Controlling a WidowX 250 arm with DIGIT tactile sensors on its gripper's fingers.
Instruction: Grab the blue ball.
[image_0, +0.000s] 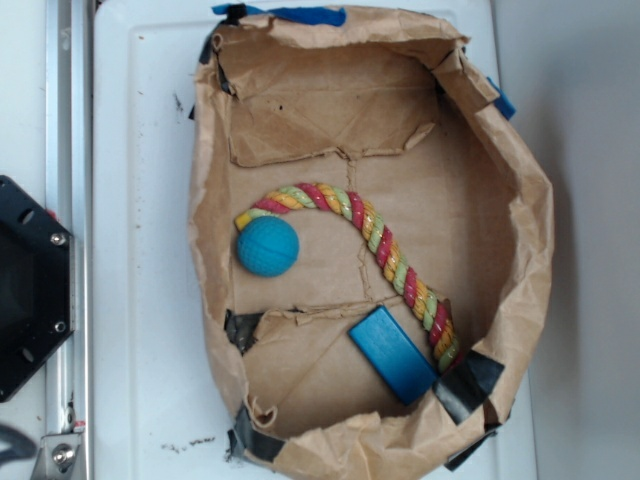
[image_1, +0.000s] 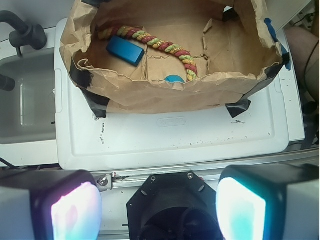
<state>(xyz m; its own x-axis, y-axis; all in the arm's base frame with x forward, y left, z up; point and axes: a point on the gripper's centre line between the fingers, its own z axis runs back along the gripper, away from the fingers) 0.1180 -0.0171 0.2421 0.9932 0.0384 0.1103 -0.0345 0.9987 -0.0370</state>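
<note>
Pincer (image_1: 159, 210) wide apart, holding nothing.

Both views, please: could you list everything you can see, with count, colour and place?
Ball: one, teal-blue, inside the bin, beside the rope's curled end.
Rope: one, red, yellow and green, arcing across the bin floor.
Block: one, dark blue, flat on the floor beside the rope's other end.
Paper bin: one, brown, black-taped corners, on the white tray.
White tray: one, under the bin.
Sink: one, grey, beside the tray.
Gripper: one, jaws open, outside the bin.
</note>
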